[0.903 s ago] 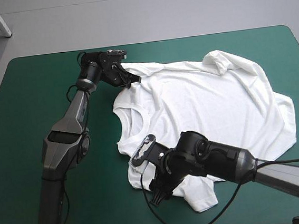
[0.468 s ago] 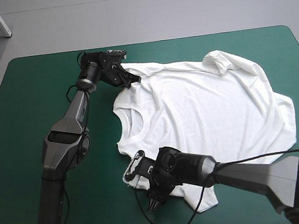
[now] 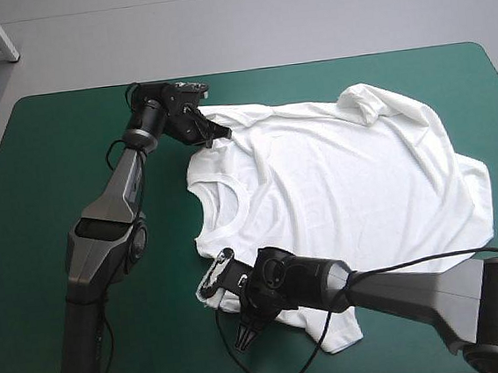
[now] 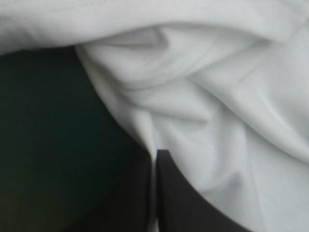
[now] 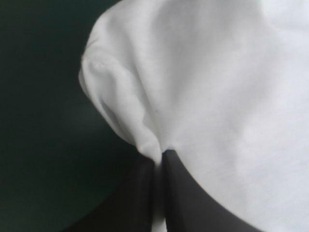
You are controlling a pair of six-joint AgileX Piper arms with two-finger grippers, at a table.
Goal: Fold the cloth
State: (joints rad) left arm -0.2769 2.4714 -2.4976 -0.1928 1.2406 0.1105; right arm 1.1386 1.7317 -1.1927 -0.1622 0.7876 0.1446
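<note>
A teal-green table [image 3: 45, 171] carries the white T-shirt [image 3: 355, 185]. It is spread nearly flat across the table's middle and right half, with the collar toward the table's left and the hem toward its right edge (a bunched fold rises along the garment's far side, and soft wrinkles run across the chest).

The left arm [image 3: 111, 217] climbs from the table's near left edge toward the far edge and bends in at the shirt's far sleeve. The right arm [image 3: 409, 286] comes in low from the near right corner, lying over the near part of the cloth and reaching the near sleeve.

The left gripper [image 3: 220, 135] sits at the outer edge of the far sleeve, where the fabric is drawn into a small peak. The right gripper [image 3: 244, 335] sits at the near-left edge of the near sleeve, pointing toward the table's near edge.

In the left wrist view, the black fingers [image 4: 183, 203] meet in a narrow arch, all but closed, with a thin strip of white cloth pinched in the slit between them. Rumpled folds of the sleeve pile up just ahead, and bare table shows beside them.

The right wrist view shows the same kind of grip. Its fingers [image 5: 193, 203] are pressed almost together on a rounded lobe of the near sleeve (a sliver of white shows between them). Smooth cloth lies ahead and to one side, with dark table on the other.
</note>
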